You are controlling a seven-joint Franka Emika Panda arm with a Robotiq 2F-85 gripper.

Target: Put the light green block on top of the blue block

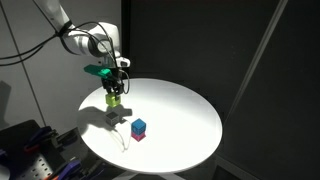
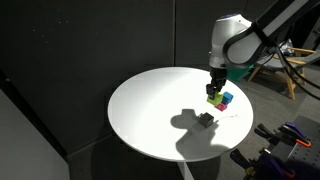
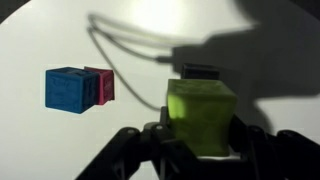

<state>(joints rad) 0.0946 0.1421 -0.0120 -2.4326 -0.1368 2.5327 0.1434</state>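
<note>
My gripper [image 1: 115, 95] is shut on the light green block [image 3: 200, 115] and holds it above the round white table [image 1: 180, 110]. The block also shows in both exterior views [image 1: 115, 99] [image 2: 214, 97]. The blue block [image 3: 66, 89] sits on top of a pink block to the left of the held block in the wrist view. In an exterior view the blue block [image 1: 139, 126] stands nearer the table's front, apart from the gripper. It also shows beside the gripper in an exterior view [image 2: 227, 99].
A small dark object [image 2: 206, 120] lies on the table below the gripper's shadow. Thin cable shadows trail across the white top. Dark curtains stand behind the table. Equipment [image 1: 30, 150] sits beside the table's edge.
</note>
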